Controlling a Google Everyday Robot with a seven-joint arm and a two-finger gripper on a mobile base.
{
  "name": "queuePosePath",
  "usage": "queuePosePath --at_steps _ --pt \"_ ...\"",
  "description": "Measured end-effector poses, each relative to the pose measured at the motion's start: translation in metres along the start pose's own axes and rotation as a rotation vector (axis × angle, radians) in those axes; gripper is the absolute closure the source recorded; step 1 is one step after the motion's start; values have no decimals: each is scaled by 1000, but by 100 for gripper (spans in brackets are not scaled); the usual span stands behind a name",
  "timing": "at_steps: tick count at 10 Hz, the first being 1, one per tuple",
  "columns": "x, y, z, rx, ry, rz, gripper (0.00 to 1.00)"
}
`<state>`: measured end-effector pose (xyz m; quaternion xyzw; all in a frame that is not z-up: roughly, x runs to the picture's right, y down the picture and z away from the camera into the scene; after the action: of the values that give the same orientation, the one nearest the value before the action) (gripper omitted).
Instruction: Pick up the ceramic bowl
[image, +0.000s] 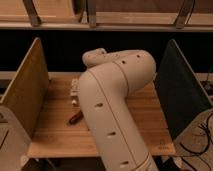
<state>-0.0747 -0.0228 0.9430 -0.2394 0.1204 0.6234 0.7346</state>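
My cream arm (112, 105) rises from below and bends over at the elbow; my end effector (75, 93) sits low beside it, mostly hidden.

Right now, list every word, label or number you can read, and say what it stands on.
None: no readable text, label or number shows anywhere, neither on the arm nor on the table.
The claw, partly hidden just left of the arm over the table, bears no legible mark.
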Motion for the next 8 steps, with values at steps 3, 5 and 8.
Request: queuePosePath --at_steps 3,5,8 --pt "0 0 0 0 0 0 20" --pt "0 0 0 0 1 -1 20" --pt "14 20 18 -1 47 -57 20"
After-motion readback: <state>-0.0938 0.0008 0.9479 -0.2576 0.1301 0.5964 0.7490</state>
